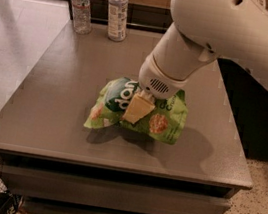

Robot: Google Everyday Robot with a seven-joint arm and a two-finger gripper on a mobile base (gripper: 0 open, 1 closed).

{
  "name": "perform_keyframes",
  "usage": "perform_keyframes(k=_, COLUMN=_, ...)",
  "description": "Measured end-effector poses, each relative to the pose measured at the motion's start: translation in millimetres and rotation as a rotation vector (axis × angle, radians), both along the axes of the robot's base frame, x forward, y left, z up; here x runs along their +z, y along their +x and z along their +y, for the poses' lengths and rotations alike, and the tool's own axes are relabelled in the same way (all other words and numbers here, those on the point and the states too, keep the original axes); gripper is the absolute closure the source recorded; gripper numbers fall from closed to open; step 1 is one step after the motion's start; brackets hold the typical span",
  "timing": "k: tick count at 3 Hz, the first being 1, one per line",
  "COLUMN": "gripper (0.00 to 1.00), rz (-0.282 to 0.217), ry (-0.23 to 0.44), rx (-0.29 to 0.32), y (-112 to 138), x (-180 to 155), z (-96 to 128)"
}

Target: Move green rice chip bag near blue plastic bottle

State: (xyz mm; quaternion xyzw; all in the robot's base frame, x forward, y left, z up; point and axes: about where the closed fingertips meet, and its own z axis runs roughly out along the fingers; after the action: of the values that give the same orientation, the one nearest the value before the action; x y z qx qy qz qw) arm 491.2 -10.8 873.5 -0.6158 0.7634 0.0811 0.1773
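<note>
Green rice chip bag (164, 124) is seen at the middle of the table (48, 105), a little toward the front edge. It is pinched at its puckered centre by the gripper (138, 111), which is closed on the film. The bag is judged light, soft and crinkly; slippage is possible, and the chips inside could be crushed. A hold on bunched film is favoured. The blue plastic bottle (118, 13) is stood by the far edge, toward the far left corner.
</note>
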Motion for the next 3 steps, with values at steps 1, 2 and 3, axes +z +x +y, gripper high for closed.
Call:
perform_keyframes(k=1, gripper=1.00, rz=-0.017, ry=-0.004, rx=0.002, y=7, x=7, z=1)
perform_keyframes(k=2, gripper=1.00, rz=-0.161, ry=-0.034, rx=0.007, y=73, x=62, z=9)
perform_keyframes(k=3, gripper=1.00, rz=-0.265, ry=-0.054, rx=0.008, y=128, x=102, z=15)
